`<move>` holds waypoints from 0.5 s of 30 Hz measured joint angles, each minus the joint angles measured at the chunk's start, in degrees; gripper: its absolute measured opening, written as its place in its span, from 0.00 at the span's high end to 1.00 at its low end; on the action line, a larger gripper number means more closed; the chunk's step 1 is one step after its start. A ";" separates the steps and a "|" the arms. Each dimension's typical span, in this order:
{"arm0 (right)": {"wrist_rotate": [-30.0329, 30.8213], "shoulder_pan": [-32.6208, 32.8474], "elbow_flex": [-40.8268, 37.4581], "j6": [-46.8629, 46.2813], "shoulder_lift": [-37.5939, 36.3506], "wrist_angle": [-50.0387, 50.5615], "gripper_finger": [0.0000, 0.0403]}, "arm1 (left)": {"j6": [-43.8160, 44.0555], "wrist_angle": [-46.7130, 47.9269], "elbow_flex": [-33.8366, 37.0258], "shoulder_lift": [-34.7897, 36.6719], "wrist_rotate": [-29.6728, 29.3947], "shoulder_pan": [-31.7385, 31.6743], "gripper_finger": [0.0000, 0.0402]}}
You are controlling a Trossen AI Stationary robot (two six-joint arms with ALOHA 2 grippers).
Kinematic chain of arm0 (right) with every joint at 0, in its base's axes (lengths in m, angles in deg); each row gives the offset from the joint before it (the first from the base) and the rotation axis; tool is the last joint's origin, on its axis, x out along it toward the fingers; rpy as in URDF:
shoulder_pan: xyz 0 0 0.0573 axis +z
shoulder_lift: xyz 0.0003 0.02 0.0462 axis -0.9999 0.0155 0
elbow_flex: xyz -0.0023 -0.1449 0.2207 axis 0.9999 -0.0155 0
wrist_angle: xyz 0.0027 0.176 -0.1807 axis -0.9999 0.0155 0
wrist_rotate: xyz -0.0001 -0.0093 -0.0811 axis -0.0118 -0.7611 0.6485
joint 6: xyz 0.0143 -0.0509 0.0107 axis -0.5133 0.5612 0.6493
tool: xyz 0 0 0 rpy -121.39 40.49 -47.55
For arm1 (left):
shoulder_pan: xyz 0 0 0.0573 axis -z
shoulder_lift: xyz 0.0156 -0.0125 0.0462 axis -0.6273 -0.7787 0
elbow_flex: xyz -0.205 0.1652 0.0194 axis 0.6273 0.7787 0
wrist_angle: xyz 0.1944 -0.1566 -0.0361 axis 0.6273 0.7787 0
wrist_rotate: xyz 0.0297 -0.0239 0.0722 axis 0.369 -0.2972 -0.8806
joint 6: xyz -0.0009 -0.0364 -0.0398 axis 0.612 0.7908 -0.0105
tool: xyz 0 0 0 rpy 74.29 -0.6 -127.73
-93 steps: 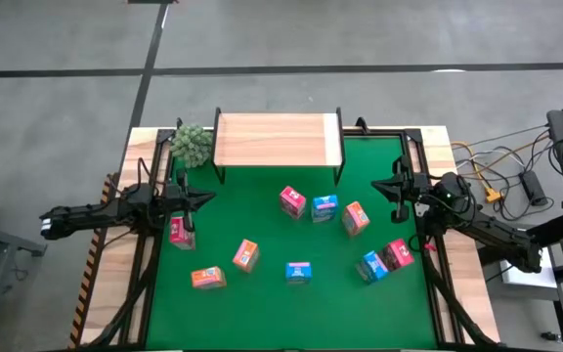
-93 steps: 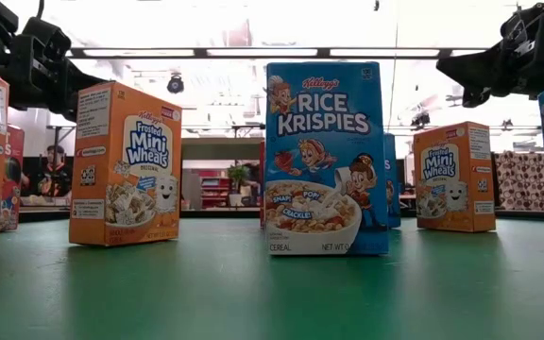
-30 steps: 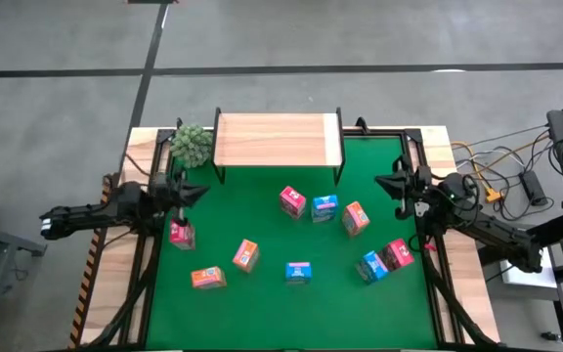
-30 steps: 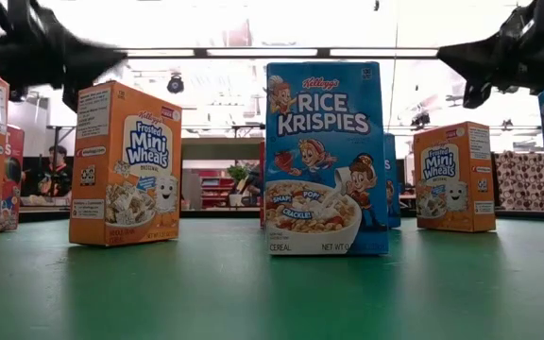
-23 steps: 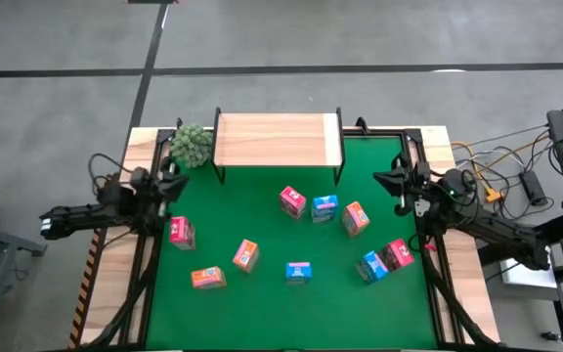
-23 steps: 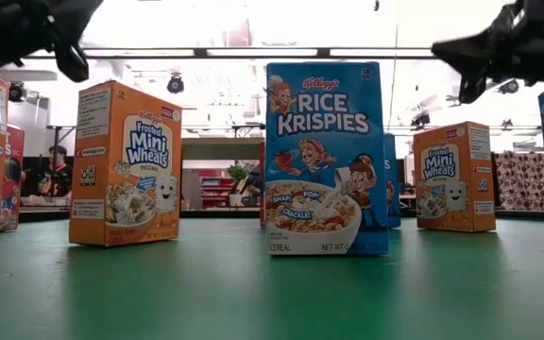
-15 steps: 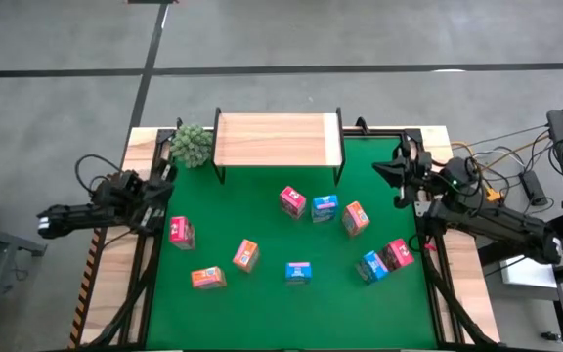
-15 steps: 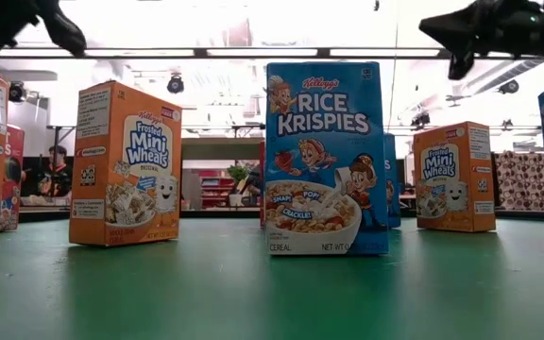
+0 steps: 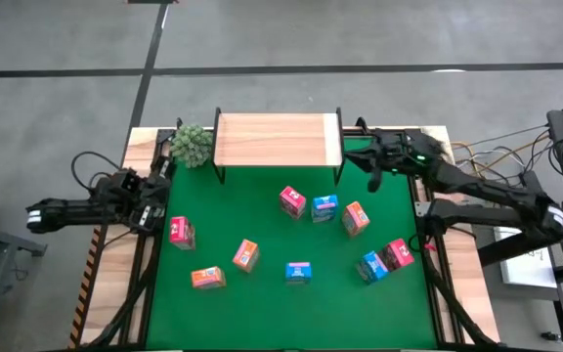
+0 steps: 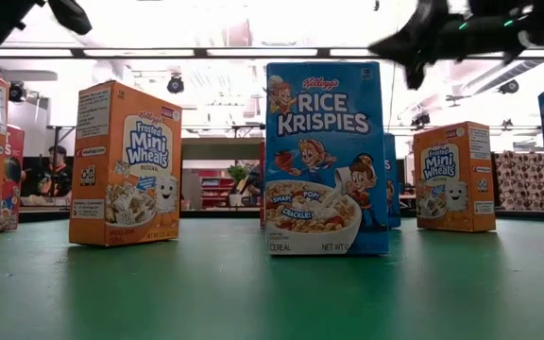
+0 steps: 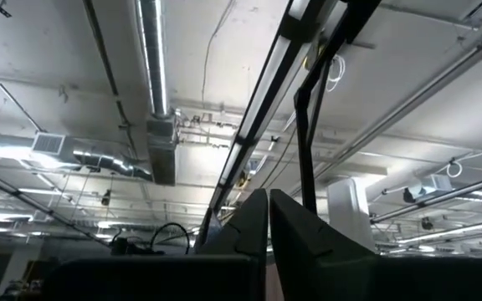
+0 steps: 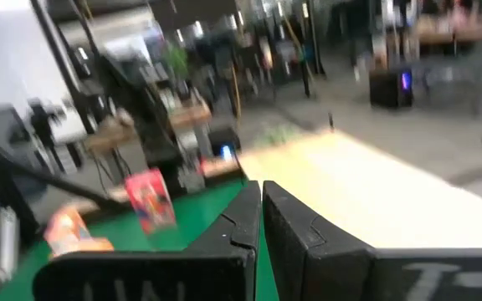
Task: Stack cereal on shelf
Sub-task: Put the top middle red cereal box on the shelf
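Note:
Several small cereal boxes stand scattered on the green mat (image 9: 262,293): pink-red ones (image 9: 178,231) (image 9: 292,201) (image 9: 397,253), orange ones (image 9: 245,255) (image 9: 355,218) and blue ones (image 9: 324,207) (image 9: 298,272). The light wood shelf (image 9: 277,140) stands at the mat's far edge with nothing on its board. My left gripper (image 9: 161,181) is shut at the mat's left edge and points up at the ceiling (image 11: 268,213). My right gripper (image 9: 350,158) is shut with nothing in it, level, high up beside the shelf's right end (image 12: 260,196).
A green plant (image 9: 192,145) stands at the shelf's left end. Black frame rails (image 9: 147,264) run along both sides of the mat. Cables and gear (image 9: 516,181) lie beyond the table's right edge. In the low view a blue box (image 10: 326,156) stands nearest.
My left gripper has drawn back toward the table's left edge and tipped upward, away from the pink-red box near it. My right gripper has risen and swung toward the far edge and the shelf's right end. Both stayed shut. No box has moved.

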 joint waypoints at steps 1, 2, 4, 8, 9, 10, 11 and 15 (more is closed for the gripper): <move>-0.01 0.01 0.34 0.10 1.32 0.68 0.98 | -0.56 0.62 -0.90 -1.19 -0.01 0.02 1.00; -0.04 0.01 0.96 0.37 2.39 0.63 0.98 | -1.15 1.40 -1.88 -2.43 -0.10 0.00 1.00; -0.05 0.01 2.61 0.94 4.45 -1.12 0.98 | -2.00 3.44 -3.89 -4.64 -0.24 0.00 1.00; -0.38 0.03 4.48 1.42 8.75 -0.36 0.98 | -4.12 11.52 -8.91 -8.79 -2.48 -0.04 1.00; -0.58 0.03 4.72 1.42 9.53 0.33 0.98 | -4.99 14.81 -10.54 -9.87 -3.30 -0.05 1.00; -0.66 0.03 5.14 1.44 10.15 0.44 0.98 | -5.65 18.65 -12.12 -10.75 -4.41 -0.07 1.00; -0.69 0.03 5.86 1.48 10.85 -0.22 0.98 | -6.27 23.10 -13.77 -11.55 -5.94 -0.06 1.00; -1.11 0.03 7.07 1.84 12.89 -0.30 0.98 | -9.69 41.39 -21.26 -15.38 -12.36 -0.07 1.00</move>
